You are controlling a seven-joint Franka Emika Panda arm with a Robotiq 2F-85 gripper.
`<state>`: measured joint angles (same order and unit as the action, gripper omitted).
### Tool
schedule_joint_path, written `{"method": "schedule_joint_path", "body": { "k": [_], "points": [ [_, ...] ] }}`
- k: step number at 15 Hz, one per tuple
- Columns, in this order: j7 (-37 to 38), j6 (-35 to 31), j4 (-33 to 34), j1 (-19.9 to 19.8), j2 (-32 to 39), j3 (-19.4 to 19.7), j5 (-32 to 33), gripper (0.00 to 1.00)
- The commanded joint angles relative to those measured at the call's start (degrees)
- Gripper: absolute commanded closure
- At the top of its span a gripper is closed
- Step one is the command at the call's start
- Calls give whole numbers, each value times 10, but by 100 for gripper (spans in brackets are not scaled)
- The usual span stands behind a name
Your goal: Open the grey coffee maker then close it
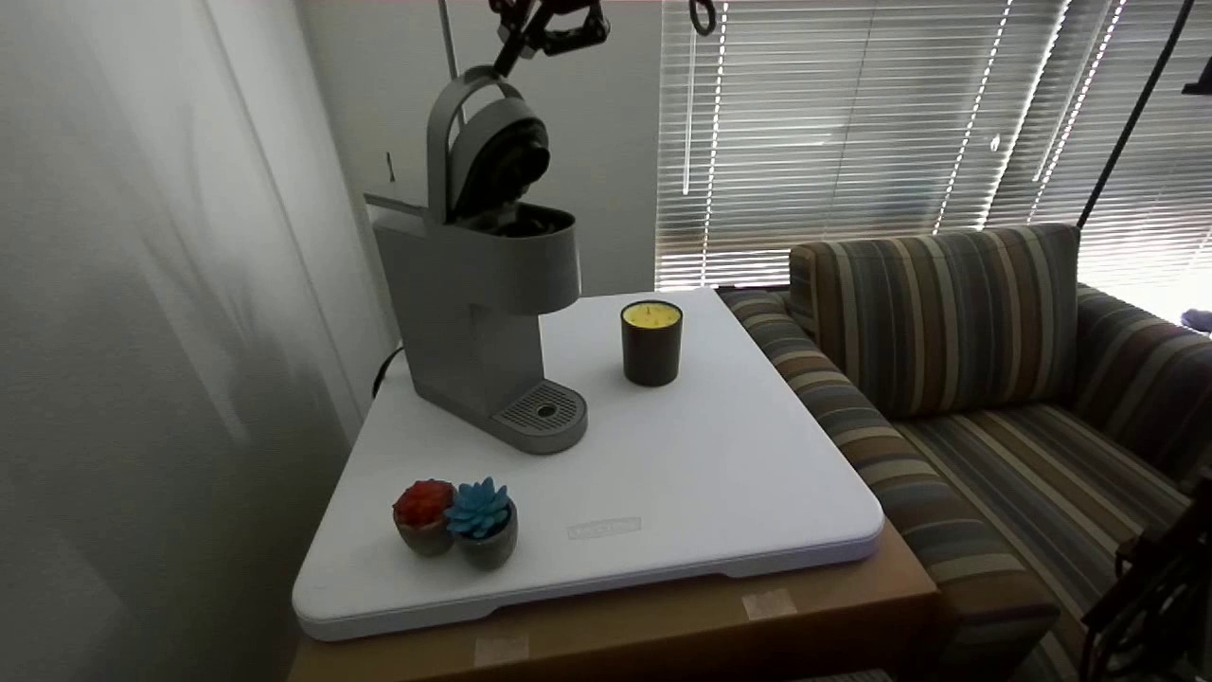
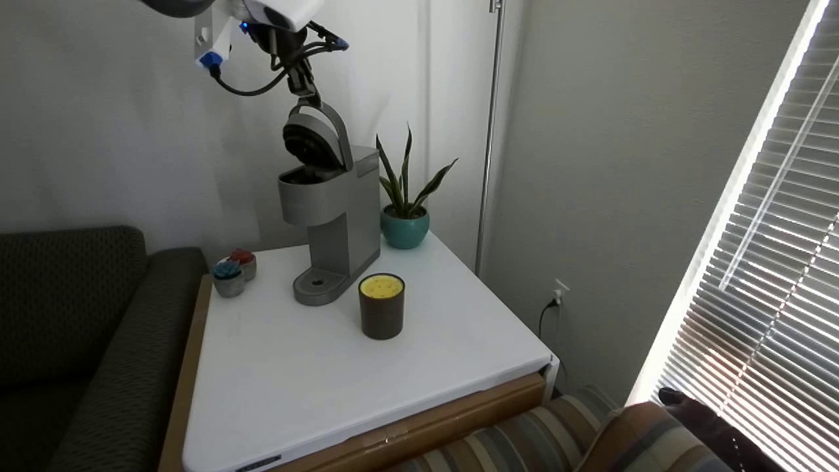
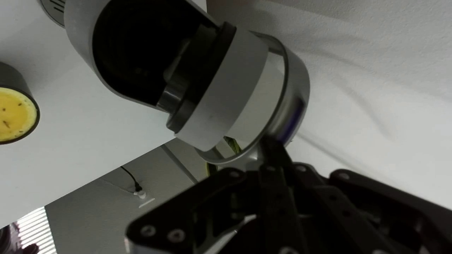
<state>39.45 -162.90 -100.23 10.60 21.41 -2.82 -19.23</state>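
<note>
The grey coffee maker (image 1: pixel 454 313) stands on a white tabletop with its lid (image 1: pixel 492 142) tilted up, so the dark inside of the brewing chamber shows. Above the lid arches a grey handle (image 2: pixel 337 124), also raised. My gripper (image 2: pixel 311 98) reaches down from above to the top of this handle in both exterior views. In the wrist view the gripper (image 3: pixel 273 144) is shut, fingertips together and up against the handle's outer curve, with nothing seen between them. Exactly where the tips meet the handle is dark and blurred.
A dark cup with a yellow top (image 1: pixel 651 343) stands beside the machine. Two small potted succulents, red (image 1: pixel 424 516) and blue (image 1: pixel 481 526), sit near the table edge. Behind the machine is a teal plant pot (image 2: pixel 404 226). A striped armchair (image 1: pixel 937 322) adjoins the table (image 1: pixel 720 474).
</note>
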Motion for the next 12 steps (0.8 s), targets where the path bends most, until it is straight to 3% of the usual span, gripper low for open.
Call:
{"method": "schedule_joint_path", "body": {
  "k": [1, 12],
  "points": [
    [-9, 5, -8, -5, -1, 1, 8, 100],
    [27, 39, -73, 5, -51, 35, 58, 100]
  ]
}}
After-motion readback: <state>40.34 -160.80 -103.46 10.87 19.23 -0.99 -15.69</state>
